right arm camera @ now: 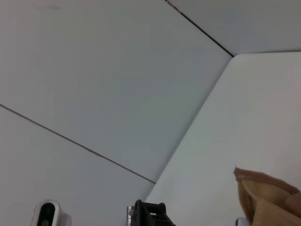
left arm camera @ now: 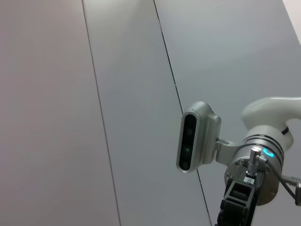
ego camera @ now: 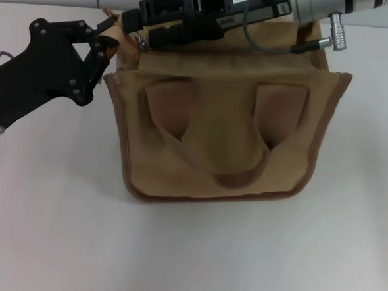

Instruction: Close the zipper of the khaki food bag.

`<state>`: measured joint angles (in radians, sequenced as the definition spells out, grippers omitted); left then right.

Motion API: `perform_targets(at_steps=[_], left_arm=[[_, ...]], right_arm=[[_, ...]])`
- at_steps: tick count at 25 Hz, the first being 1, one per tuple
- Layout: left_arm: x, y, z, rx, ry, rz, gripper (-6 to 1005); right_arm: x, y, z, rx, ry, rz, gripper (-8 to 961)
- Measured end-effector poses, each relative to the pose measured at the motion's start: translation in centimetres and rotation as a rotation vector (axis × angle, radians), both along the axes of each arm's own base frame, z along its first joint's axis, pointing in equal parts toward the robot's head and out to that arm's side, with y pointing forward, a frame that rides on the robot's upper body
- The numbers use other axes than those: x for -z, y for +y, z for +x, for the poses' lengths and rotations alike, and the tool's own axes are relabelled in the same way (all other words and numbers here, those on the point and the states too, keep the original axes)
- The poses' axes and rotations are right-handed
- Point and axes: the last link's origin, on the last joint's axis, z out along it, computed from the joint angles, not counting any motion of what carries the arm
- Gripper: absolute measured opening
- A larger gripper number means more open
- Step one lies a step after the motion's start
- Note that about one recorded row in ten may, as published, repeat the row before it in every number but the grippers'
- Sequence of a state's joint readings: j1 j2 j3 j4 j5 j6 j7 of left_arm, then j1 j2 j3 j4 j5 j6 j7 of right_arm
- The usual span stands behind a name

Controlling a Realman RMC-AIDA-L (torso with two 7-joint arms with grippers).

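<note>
The khaki food bag (ego camera: 220,140) lies on the white table with its handles (ego camera: 235,171) flat on the front panel. In the head view my left gripper (ego camera: 107,40) is at the bag's top left corner, shut on a fabric tab (ego camera: 115,30) at the end of the zipper. My right gripper (ego camera: 143,31) reaches in from the right along the bag's top edge. Its fingertips are open at the small silver zipper pull (ego camera: 141,44), close to the left gripper. The right arm hides most of the zipper line. A corner of the bag (right arm camera: 268,197) shows in the right wrist view.
The white table (ego camera: 194,257) extends in front of and to both sides of the bag. A grey panelled wall (left arm camera: 117,94) stands behind. The left wrist view shows the right arm's wrist camera (left arm camera: 195,136).
</note>
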<state>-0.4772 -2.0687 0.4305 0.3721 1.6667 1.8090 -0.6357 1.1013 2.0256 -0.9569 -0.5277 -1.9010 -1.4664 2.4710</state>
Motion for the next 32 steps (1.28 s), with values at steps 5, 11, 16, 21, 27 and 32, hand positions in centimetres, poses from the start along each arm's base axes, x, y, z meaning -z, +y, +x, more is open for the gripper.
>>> perform_targets(at_steps=[5,11,16,21,27,32], left_arm=[[-0.2,0.1,0.4,0.018,-0.015,-0.012,30],[-0.3,0.3,0.8,0.027,-0.027,-0.025,31],[-0.5,0.5,1.0,0.036,-0.029,-0.032,31],[-0.5,0.7,1.3,0.039,-0.034,-0.050,32],[-0.7,1.1,1.7,0.045,-0.033,-0.068,33],[-0.8,1.3,1.9,0.048,-0.036,-0.077,33]], right_arm=[[0.0,-0.2,0.0,-0.004,0.019,-0.002,758],[-0.2,-0.4,-0.1,-0.002,0.044,-0.011,757],[-0.3,-0.5,-0.1,0.000,0.065,-0.016,758],[-0.3,-0.6,0.0,0.005,0.066,-0.021,757],[-0.3,-0.7,0.6,0.026,0.068,-0.024,758],[-0.2,-0.7,0.8,0.037,0.068,-0.027,760]])
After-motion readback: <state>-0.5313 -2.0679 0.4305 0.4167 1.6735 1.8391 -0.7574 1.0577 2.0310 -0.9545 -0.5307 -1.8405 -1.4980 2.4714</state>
